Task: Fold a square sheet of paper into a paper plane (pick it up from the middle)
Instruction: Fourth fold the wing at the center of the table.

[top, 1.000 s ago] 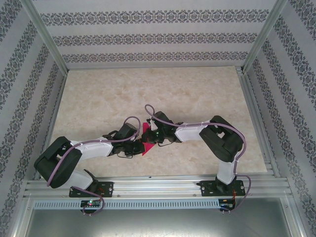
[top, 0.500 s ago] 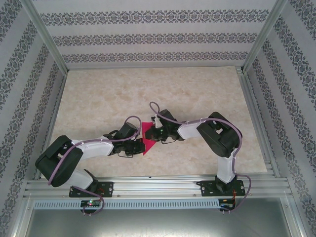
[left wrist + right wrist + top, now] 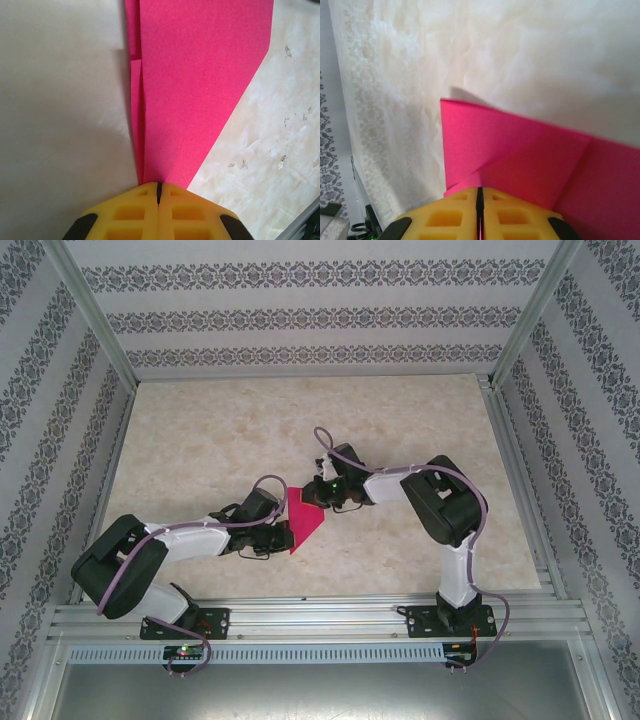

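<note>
At the bottom of the overhead view you see the aluminium rail (image 3: 320,615) with both arm bases bolted to it, and each arm leans in toward the lower middle of the table (image 3: 200,440).

Your left gripper (image 3: 281,538) sits just left of centre. In its wrist view, the yellow fingers (image 3: 130,212) are pressed together at the bottom edge, pinching the narrow end of the folded pink paper (image 3: 200,75). The paper runs straight up from the seam to the top of the frame. A slanted edge cuts down its right side, and thin layered strips show along its left side.

Overhead, the paper (image 3: 303,523) lies between the two grippers as a small pointed shape, its tip toward the rail.

Your right gripper (image 3: 318,497) meets the paper's upper edge. In the right wrist view, its yellow fingers (image 3: 445,217) are also drawn together, with the paper's edge running into the seam between them. A diagonal crease crosses the paper above the fingers, and the sheet casts a shadow on the marbled tabletop.

Beyond the table stand the patterned walls (image 3: 320,315).
</note>
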Tool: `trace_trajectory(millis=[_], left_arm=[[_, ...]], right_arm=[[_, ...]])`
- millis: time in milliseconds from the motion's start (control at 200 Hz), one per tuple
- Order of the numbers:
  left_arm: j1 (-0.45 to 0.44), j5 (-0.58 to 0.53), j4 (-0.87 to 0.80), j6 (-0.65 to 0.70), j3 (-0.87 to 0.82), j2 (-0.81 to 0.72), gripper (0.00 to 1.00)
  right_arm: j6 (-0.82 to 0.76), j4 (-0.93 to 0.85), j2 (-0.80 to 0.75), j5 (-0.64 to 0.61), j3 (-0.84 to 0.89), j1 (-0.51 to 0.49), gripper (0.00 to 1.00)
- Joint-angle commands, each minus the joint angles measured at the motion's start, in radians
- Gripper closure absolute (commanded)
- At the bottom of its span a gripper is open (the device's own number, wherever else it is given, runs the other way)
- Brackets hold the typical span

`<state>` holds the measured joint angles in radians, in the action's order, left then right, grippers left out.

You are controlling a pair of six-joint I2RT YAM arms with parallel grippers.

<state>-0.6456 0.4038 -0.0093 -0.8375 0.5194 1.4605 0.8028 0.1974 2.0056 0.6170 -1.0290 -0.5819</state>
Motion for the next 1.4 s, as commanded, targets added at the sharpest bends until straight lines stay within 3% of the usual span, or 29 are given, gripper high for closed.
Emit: trace_trajectory(millis=[0,450,664,874,1124,1394], left_arm=[[0.007,-0.108,-0.230,0.032,-0.087,0.063,0.97],[0.007,-0.118,-0.274,0.058,-0.093,0.000,0.97],[0.007,-0.114,-0.282,0.073,-0.086,-0.009,0.97],[0.007,-0.115,-0.287,0.087,-0.072,-0.006,0.97],[0.007,-0.112,-0.279,0.090,-0.071,-0.011,0.96],[0.007,-0.114,-0.304,0.102,-0.063,-0.023,0.96]], right_arm=[[-0.063,-0.043,0.043,-0.098,-0.041,0.058,0.90],[-0.108,-0.150,0.048,-0.090,-0.150,0.109,0.89],[-0.110,-0.162,-0.103,-0.068,-0.113,0.102,0.87],[-0.089,-0.122,-0.218,-0.075,-0.012,0.030,0.88],[0.029,0.039,-0.151,-0.041,0.072,-0.090,0.92],[0.012,0.024,-0.060,-0.096,0.089,-0.096,0.94]])
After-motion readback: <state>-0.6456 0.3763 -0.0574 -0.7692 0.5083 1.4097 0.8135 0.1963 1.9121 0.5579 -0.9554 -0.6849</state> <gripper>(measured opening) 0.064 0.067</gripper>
